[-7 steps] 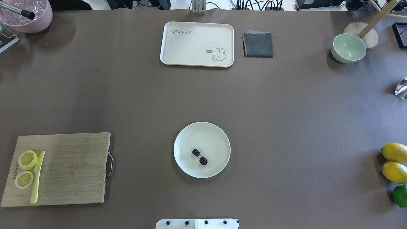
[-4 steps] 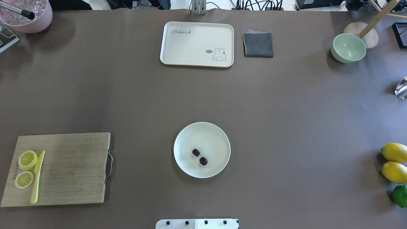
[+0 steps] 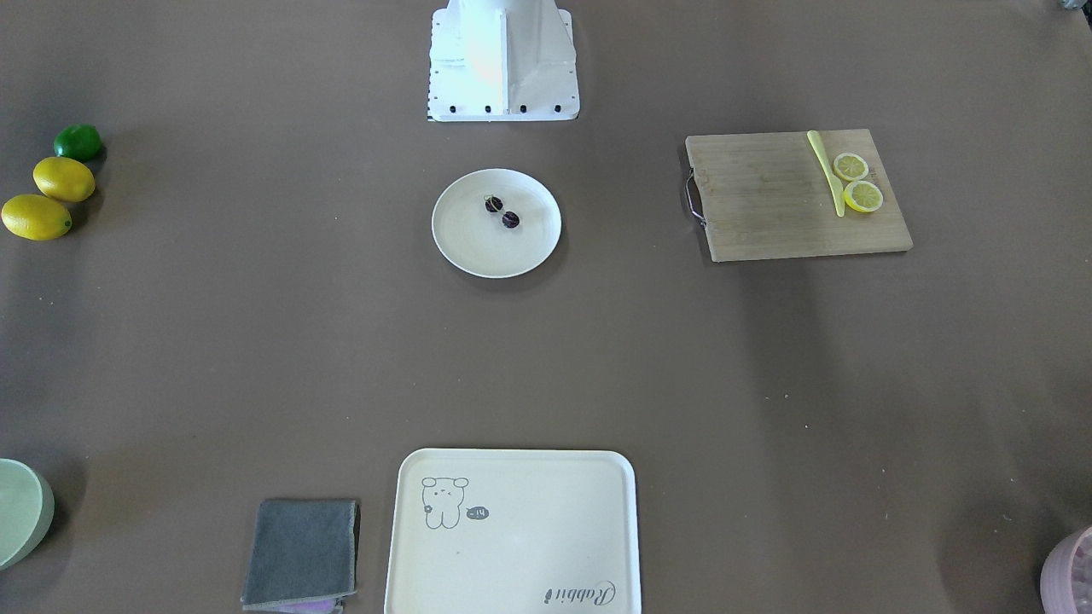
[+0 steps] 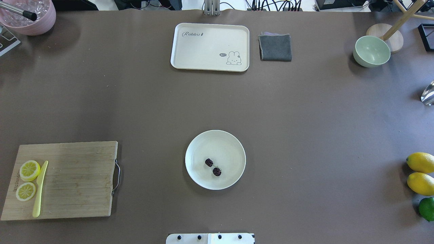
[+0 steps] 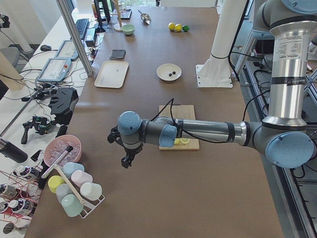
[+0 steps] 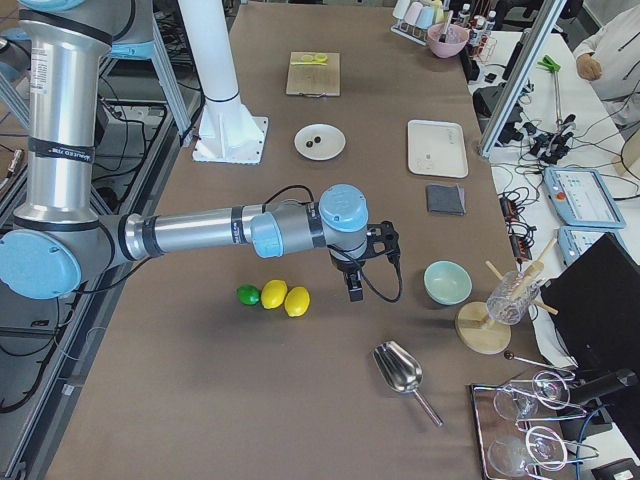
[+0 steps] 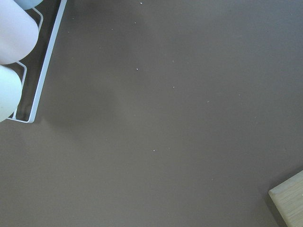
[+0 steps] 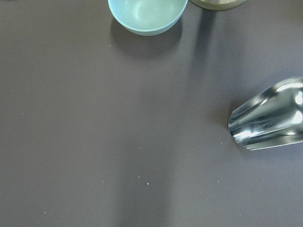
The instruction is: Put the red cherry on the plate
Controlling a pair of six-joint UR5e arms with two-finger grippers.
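Looking down the middle of the tabletop point(image 4: 305, 118), the red cherry point(image 4: 216, 171) is lying on the plate point(image 4: 230, 145), which sits centred near the robot-side edge. The dark pair rests on the plate's robot-side half, well inside the rim. Its long axis runs on a diagonal, one cherry further out and to the robot's left, the other nearer and to its right.

Now the arms, and both are well away from it. The left gripper point(image 5: 127, 161) hangs over the left end of the tabletop, past the cutting board point(image 4: 74, 179) and near the rack of cups point(image 5: 74, 191). The right gripper point(image 6: 354, 290) hangs over the right end, between the lemons point(image 6: 284, 298) and the green bowl point(image 6: 447, 282), with the scoop point(image 6: 400, 368) beyond. So the cherry lies inward along the table from each of them, and I can't call which is closer.

Whether either pair of fingers is spread or closed I cannot tell from these side angles. Neither appears to carry anything.

By my reckoning the job looks done; the cherry seems to need no further reach.
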